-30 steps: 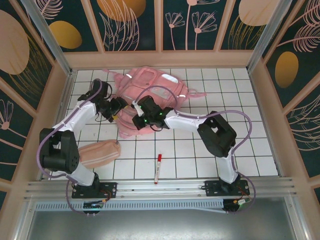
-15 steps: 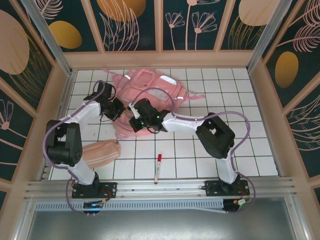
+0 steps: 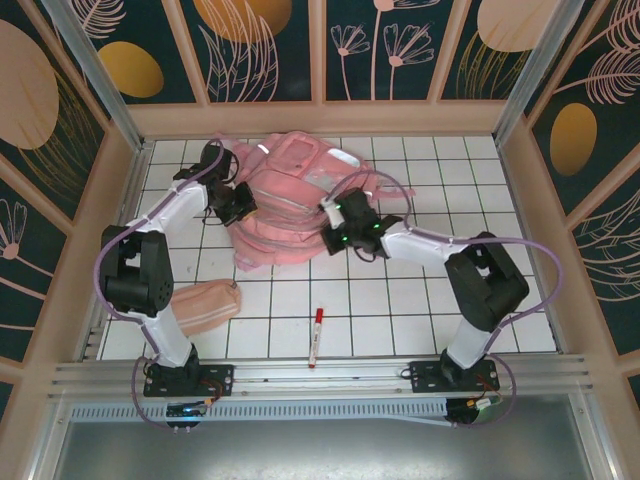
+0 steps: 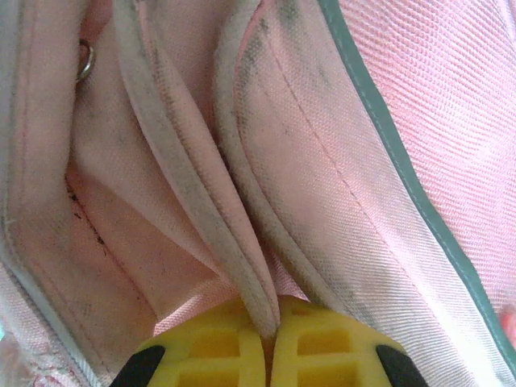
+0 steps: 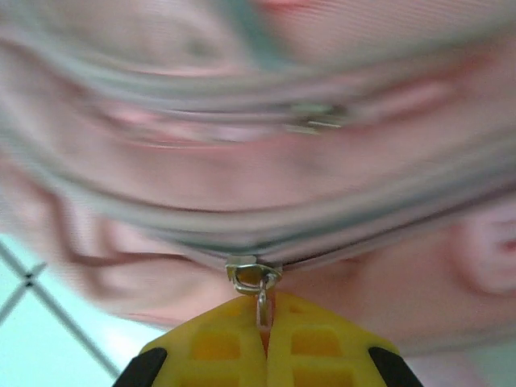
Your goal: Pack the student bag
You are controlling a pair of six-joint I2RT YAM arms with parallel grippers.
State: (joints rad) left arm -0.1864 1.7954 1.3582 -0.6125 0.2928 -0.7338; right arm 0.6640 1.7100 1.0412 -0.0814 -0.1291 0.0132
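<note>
The student bag (image 3: 292,178), a large light-pink backpack, lies at the back middle of the tiled table. My left gripper (image 3: 241,205) is at its left side. In the left wrist view that gripper (image 4: 270,321) is shut on a grey-piped fabric edge (image 4: 234,258) of the bag (image 4: 387,121). My right gripper (image 3: 329,227) is at the bag's near right edge. In the right wrist view it (image 5: 263,316) is shut on the metal zipper pull, with the zipper slider (image 5: 252,276) just above its yellow fingertips on the bag (image 5: 242,105).
A peach-pink pencil pouch (image 3: 200,305) lies near the left arm's base. A red-capped marker (image 3: 316,335) lies on the tiles (image 3: 400,310) at the near middle. Wooden walls (image 3: 520,200) fence the table on three sides.
My right gripper has slid to the right along the bag's edge with the zipper pull. My left gripper has moved back and slightly right, and the bag has shifted and stretched.
</note>
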